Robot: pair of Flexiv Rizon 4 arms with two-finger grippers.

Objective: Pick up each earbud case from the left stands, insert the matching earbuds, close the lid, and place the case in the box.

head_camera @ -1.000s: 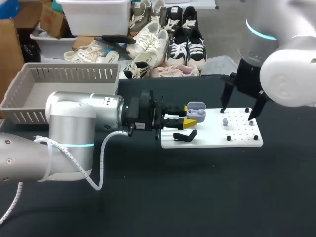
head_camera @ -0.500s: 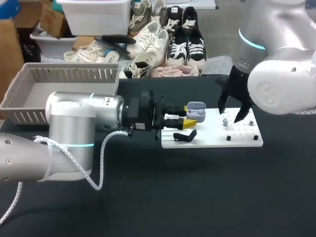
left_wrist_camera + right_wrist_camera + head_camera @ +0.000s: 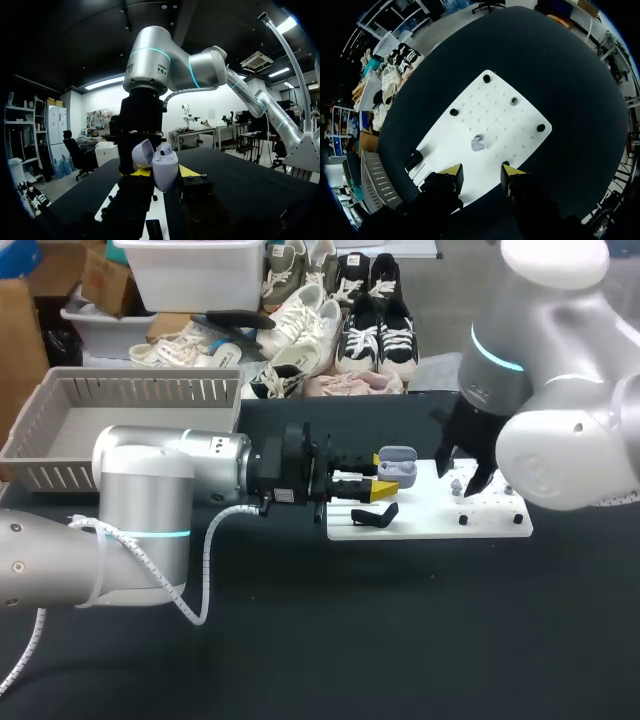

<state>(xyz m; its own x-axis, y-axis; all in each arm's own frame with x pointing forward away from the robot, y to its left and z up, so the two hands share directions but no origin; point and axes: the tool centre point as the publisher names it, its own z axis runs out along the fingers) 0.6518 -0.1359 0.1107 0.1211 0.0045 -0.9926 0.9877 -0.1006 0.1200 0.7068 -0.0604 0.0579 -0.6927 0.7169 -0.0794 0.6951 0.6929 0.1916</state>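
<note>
We are gripping the lavender earbud case (image 3: 164, 167), its lid hinged open, between the fingers of our left gripper (image 3: 388, 480) above the left end of the white pegboard (image 3: 430, 518). Our right gripper (image 3: 481, 172) is hanging over the pegboard's middle, fingers spread and holding nothing, with a loose grey earbud (image 3: 477, 143) lying on the pegboard beneath it. The grey box (image 3: 60, 410) is sitting well left of the pegboard.

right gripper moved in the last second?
Yes. The right gripper has shifted left over the white board, from near its right edge toward the grey earbud at its middle.
</note>
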